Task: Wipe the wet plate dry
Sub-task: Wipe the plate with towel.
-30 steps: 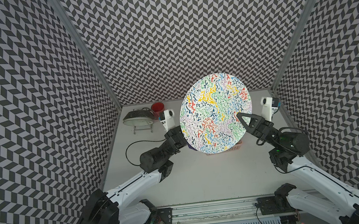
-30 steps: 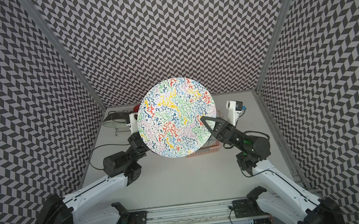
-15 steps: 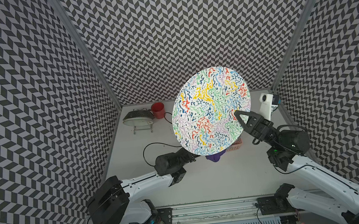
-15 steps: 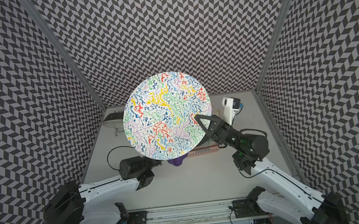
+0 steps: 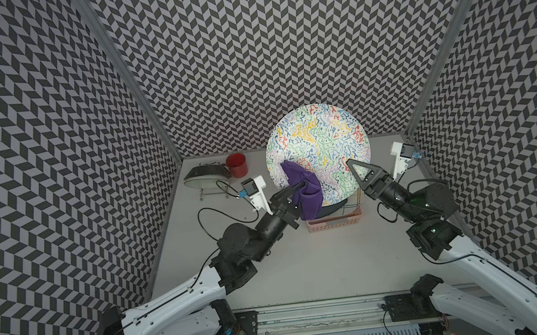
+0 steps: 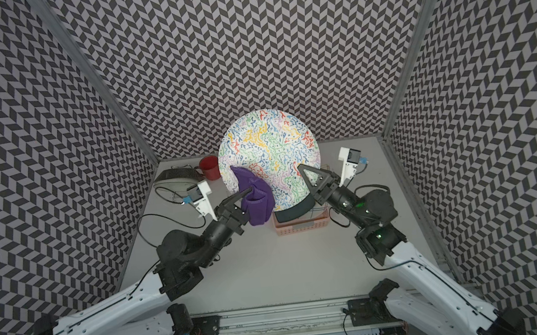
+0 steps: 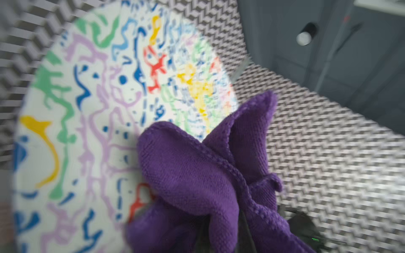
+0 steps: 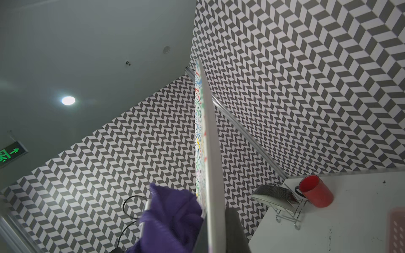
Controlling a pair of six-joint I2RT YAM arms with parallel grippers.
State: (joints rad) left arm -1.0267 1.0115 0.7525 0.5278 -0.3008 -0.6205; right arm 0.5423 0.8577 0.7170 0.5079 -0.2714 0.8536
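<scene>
I'm looking at the plate [image 5: 320,138] held up on its edge above the pink basket [image 5: 335,225], toward the back middle of the table [image 5: 306,267]. It is a flat round disc, so it has no long axis. Its patterned face tilts up toward the top camera and the front of the cell. From the right wrist camera I see the plate [image 8: 209,153] almost edge-on, a thin pale sliver with a plain grey back.

The face is glossy white, covered in red, yellow, green, blue and lilac squiggles. The right gripper [image 5: 350,164] is clamped shut on the rim on the side nearer the right arm.

The left gripper [image 5: 298,185] is closed on a purple cloth [image 5: 304,190]. It is a soft knit with a stitched hem, bunched into folds. Its long axis runs from the jaws up along the plate, ending in a pointed corner. In the left wrist view the cloth [image 7: 197,186] overlaps the patterned face on the side nearer the left arm and looks to be touching it.

The basket is perforated plastic with something dark and curved inside; I can't tell what. At the back left stand a red mug [image 5: 236,165] and, just beside it, a wire rack [image 5: 209,190] holding a dark dish.
</scene>
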